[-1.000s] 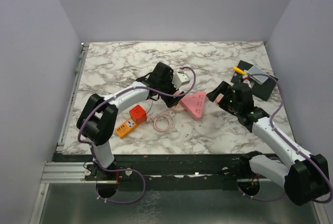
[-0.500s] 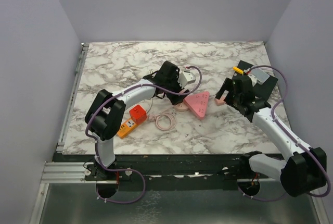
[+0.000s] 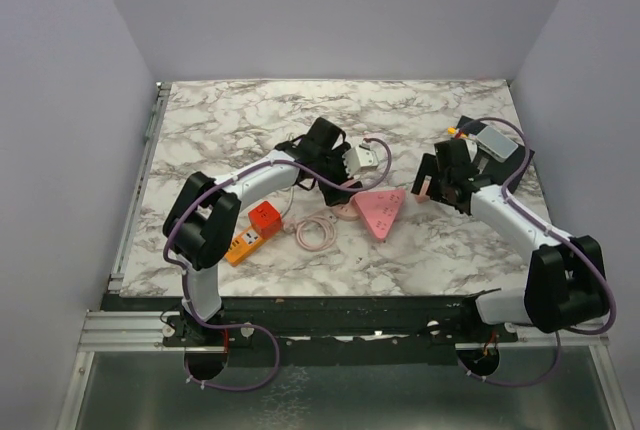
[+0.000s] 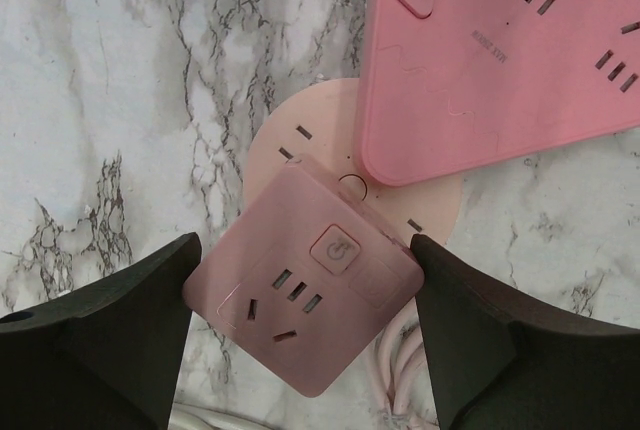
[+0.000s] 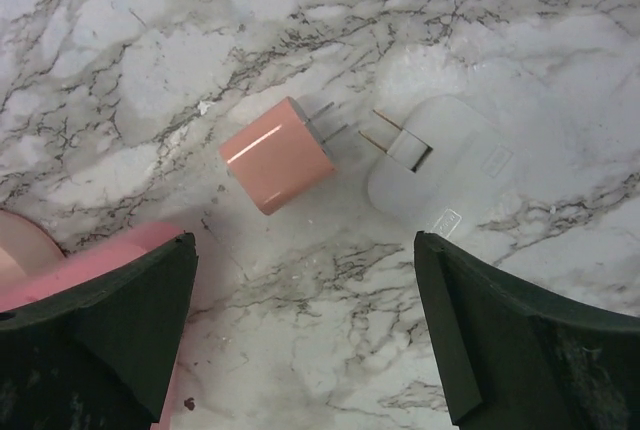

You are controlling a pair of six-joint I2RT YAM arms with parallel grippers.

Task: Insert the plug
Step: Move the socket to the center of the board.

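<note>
My left wrist camera is showing what my own arm is hiding from the overhead view. My left pincer (image 4: 305,242) is clenching the pink square socket (image 4: 300,300), one finger touching each of two opposite corners. The socket is lying tilted on a round pink disc (image 4: 290,135). Just ahead of it, the pink triangular strip (image 4: 480,60) is overlapping that disc.

My right wrist camera is showing my right pincer (image 5: 303,242) released and spread wide, gripping nothing. The pink cube plug (image 5: 277,156) is lying on the worktop (image 3: 230,120) just ahead of the pincer, nearer its left finger. Its prongs are facing those of a white plug (image 5: 435,172) lying close beside it but apart. A corner of the triangular strip is peeking in by the left finger.

Only the overhead view is giving me the edges. Open marble is running beyond both pincers to the far wall. A black mat (image 3: 508,175) is lying just beyond my right pincer, toward the right edge.

Behind my left pincer and to its left, a coiled pink cable (image 3: 316,234) is lying near a red-orange cube (image 3: 264,217). An orange strip (image 3: 243,244) is lying just beside the cube.
</note>
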